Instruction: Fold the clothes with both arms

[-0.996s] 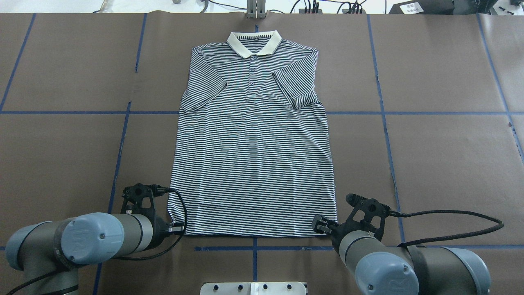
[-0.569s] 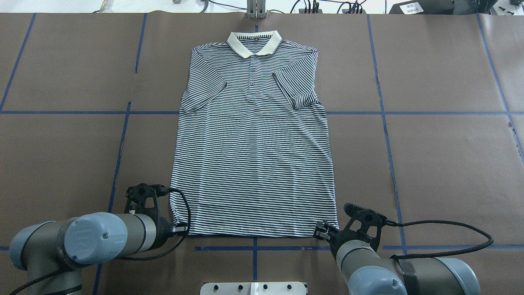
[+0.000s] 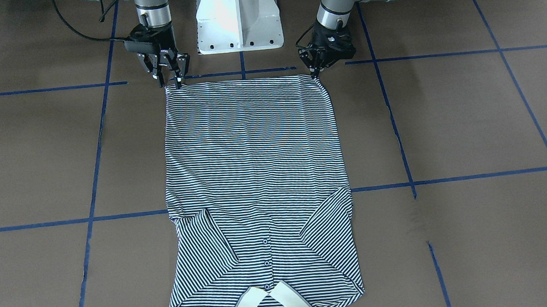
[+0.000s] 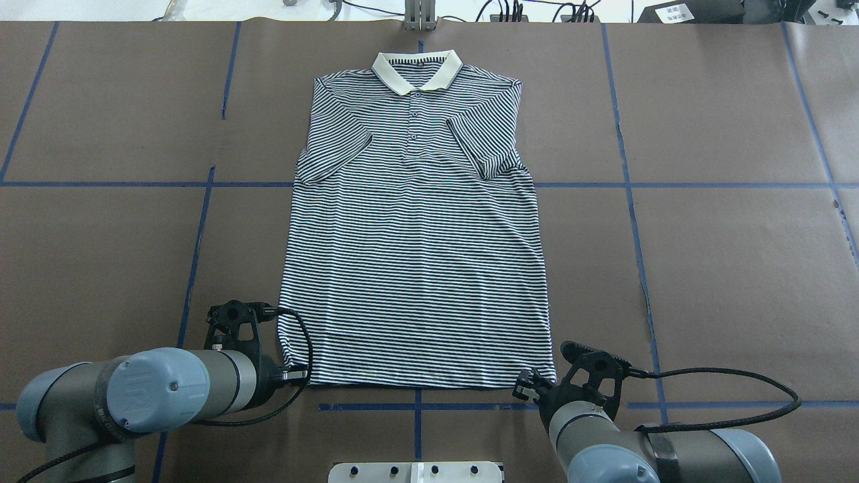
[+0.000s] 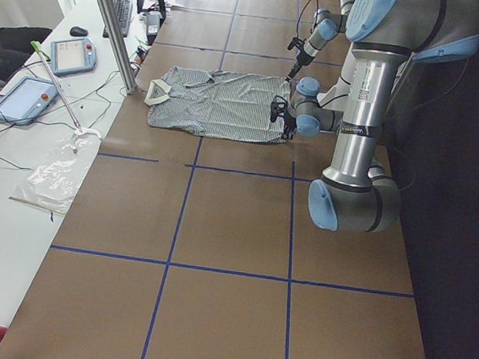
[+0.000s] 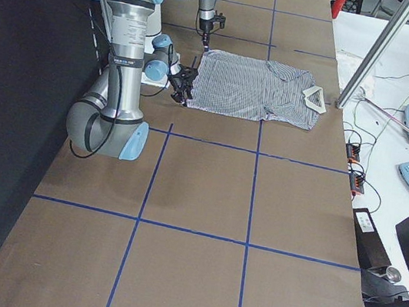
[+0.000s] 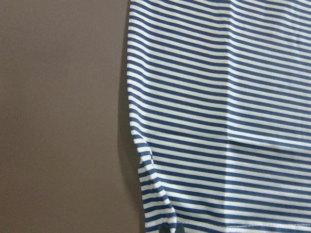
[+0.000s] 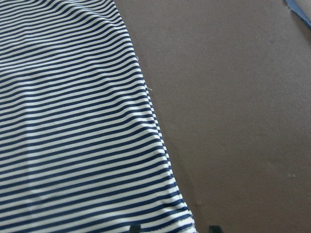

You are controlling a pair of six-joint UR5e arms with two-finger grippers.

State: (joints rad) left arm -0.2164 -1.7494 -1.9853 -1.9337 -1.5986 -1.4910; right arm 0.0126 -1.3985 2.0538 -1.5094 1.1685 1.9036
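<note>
**A:** What is shown at the right fingers [image 3: 178, 78]?

**B:** They are held apart and pointed down at the polo shirt's [image 4: 416, 255] hem corner on the robot's right. In the right wrist view, 2 dark tips are seen at the bottom edge, with the striped corner lying between them. No cloth is gripped there.

**A:** And the left fingers [image 3: 316, 68]?

**B:** They are brought down to the other hem corner. They are clamped on the cloth there; they are seen as 1 dark point in the front-facing view and are hidden under the wrist from overhead. In the left wrist view, small puckers are seen in the fabric by that corner.

**A:** How are the arms placed?

**B:** The right arm [image 4: 637, 449] and the left arm [image 4: 154, 389] are each angled in from the robot's side of the table [image 4: 738, 268]. The white pedestal [image 3: 238, 19] is seen between them.

**A:** Where is the shirt laid?

**B:** It is spread flat, buttons up, on the brown table. The hem is turned toward the robot and the cream collar [image 4: 416, 70] toward the far edge. Both short sleeves are folded in onto the chest. A blue tape line [image 4: 671, 184] is crossed by the shirt at chest height.
</note>
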